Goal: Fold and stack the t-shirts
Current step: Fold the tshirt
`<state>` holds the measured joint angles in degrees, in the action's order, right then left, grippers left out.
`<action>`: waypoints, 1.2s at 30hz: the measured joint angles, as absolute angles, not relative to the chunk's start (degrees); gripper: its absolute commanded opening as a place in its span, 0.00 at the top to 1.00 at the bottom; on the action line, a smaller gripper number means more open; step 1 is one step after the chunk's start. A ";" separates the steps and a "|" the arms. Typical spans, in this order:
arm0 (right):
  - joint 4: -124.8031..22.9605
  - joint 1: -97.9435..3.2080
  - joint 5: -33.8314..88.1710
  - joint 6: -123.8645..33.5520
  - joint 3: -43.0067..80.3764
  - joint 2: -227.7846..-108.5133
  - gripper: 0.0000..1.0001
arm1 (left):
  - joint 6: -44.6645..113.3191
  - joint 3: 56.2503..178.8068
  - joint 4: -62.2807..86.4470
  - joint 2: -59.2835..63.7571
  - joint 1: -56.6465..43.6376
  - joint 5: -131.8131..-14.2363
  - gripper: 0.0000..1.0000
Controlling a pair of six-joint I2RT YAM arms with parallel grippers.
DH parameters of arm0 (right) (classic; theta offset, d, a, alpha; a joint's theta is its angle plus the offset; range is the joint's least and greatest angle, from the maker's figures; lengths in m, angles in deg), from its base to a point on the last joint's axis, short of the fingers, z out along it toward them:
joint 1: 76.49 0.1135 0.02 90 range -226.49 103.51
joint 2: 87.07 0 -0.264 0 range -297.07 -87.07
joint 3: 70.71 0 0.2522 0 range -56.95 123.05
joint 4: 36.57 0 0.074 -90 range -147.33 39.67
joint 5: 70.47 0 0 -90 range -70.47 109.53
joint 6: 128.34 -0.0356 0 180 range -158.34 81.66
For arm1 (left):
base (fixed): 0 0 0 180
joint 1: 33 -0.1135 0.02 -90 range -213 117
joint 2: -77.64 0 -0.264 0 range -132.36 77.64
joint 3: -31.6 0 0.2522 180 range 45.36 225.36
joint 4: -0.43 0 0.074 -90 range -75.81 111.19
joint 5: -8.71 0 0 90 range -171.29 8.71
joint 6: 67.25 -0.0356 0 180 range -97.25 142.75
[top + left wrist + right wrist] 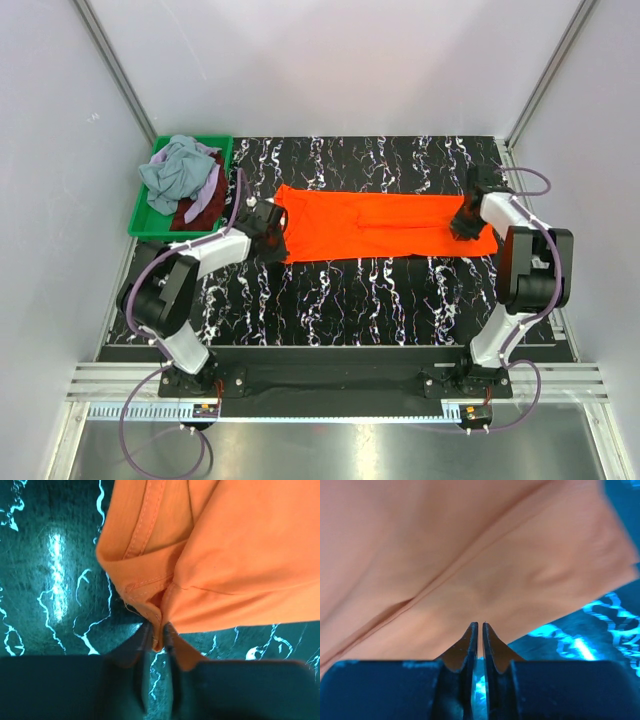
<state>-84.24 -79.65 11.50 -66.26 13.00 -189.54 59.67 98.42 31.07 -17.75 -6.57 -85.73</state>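
The orange-red t-shirt (380, 225) lies as a long, narrow folded band across the middle of the black marbled table (380, 290). My left gripper (272, 238) is at the band's left end. In the left wrist view it (159, 636) is shut on a small pinch of the shirt's (240, 555) seamed corner. At the band's right end is my right gripper (465, 228). Its jaws (480, 626) stand almost together with nothing between the tips. The grey-blue t-shirt (178, 172), lilac t-shirt (213, 178) and dark red t-shirt (198, 210) lie crumpled in the bin.
A green plastic bin (150, 215) stands at the table's back left corner, just behind my left arm. White walls with metal frame posts close in the back and both sides. The arm bases sit at the near edge.
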 measured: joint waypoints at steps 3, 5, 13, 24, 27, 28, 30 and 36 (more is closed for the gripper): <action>-84.13 -83.28 11.39 -66.33 12.37 -189.92 0.90 | 59.33 99.62 31.77 -18.60 -7.09 -85.93 0.99; -83.91 -85.40 11.39 -66.72 12.37 -190.99 0.91 | 59.26 100.19 32.27 -18.89 -7.79 -86.06 0.99; -83.54 -89.34 11.34 -69.59 11.98 -194.05 0.95 | 59.41 103.36 36.10 -19.02 -10.24 -87.02 0.85; -81.46 -90.28 11.17 -71.27 8.98 -191.95 0.95 | 59.41 107.16 39.90 -23.46 -12.25 -87.07 0.88; -81.44 -90.38 11.08 -71.68 7.65 -190.86 0.93 | 59.63 107.68 40.69 -24.00 -12.67 -86.91 0.73; -81.46 -90.43 11.08 -71.88 7.15 -190.44 0.92 | 59.48 107.73 41.02 -24.00 -12.75 -86.91 0.68; -81.77 -90.56 11.06 -72.10 6.47 -189.76 0.87 | 59.41 108.08 42.04 -24.00 -12.99 -87.05 0.59; -84.48 -91.00 11.15 -72.32 5.99 -188.17 0.72 | 58.67 112.10 46.76 -23.52 -13.58 -88.90 0.50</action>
